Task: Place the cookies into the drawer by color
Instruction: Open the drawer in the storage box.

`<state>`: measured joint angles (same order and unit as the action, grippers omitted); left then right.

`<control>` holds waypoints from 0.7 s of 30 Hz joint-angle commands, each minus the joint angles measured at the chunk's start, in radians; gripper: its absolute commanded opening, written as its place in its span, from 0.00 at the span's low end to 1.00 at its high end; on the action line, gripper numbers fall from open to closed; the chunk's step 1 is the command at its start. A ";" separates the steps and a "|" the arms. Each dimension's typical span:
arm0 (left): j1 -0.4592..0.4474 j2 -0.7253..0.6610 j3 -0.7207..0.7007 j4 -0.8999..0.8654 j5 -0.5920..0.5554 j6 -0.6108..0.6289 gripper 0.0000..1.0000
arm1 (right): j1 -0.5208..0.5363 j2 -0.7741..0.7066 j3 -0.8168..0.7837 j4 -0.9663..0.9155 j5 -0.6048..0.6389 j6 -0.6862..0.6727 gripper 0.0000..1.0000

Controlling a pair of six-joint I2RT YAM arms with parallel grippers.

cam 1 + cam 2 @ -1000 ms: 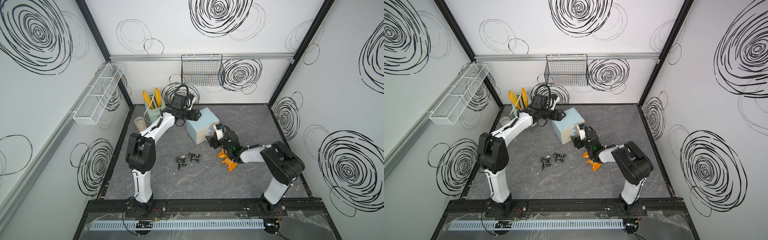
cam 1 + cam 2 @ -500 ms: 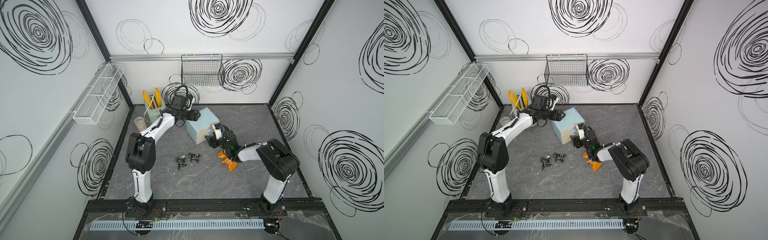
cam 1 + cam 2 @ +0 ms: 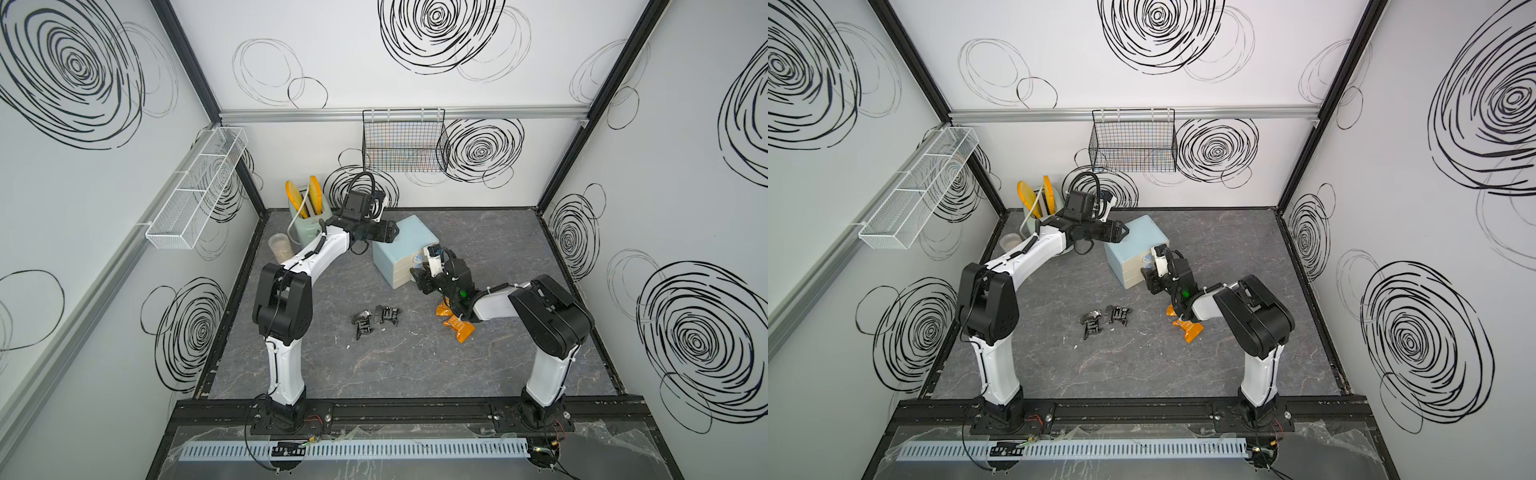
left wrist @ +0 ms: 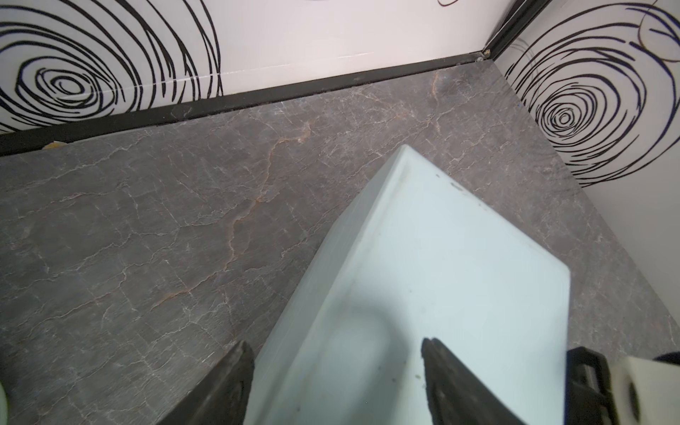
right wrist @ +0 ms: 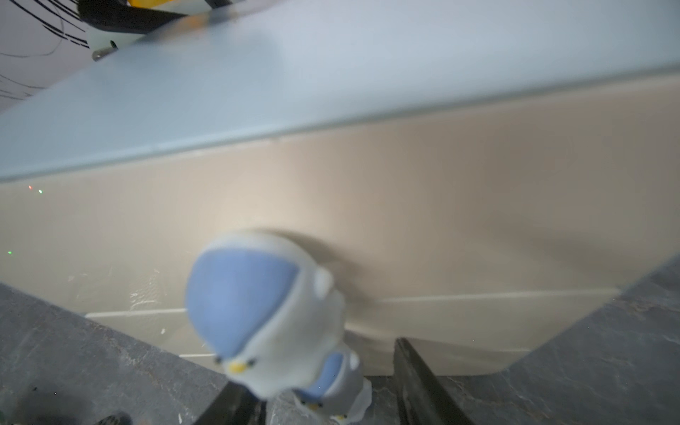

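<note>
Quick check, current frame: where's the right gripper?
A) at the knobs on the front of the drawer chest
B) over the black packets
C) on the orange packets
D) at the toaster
A: in a top view the right gripper sits at the front of the drawer chest. The right wrist view shows its fingers either side of a blue knob. The black packets and orange packets lie on the floor, apart from it.
</note>
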<state>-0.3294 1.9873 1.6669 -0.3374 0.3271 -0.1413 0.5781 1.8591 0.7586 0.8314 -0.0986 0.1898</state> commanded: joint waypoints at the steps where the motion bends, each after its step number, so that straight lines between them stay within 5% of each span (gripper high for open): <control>1: -0.001 0.028 0.022 -0.014 0.020 0.000 0.75 | -0.004 0.011 0.017 0.028 -0.007 -0.004 0.48; 7: -0.002 0.036 0.027 -0.023 0.017 0.000 0.74 | -0.004 0.005 -0.005 0.031 -0.003 -0.008 0.40; 21: -0.003 0.030 0.029 -0.031 0.002 -0.001 0.74 | -0.004 -0.057 -0.072 0.024 0.011 -0.012 0.39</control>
<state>-0.3271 1.9980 1.6775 -0.3416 0.3305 -0.1421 0.5781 1.8420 0.7074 0.8379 -0.0967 0.1871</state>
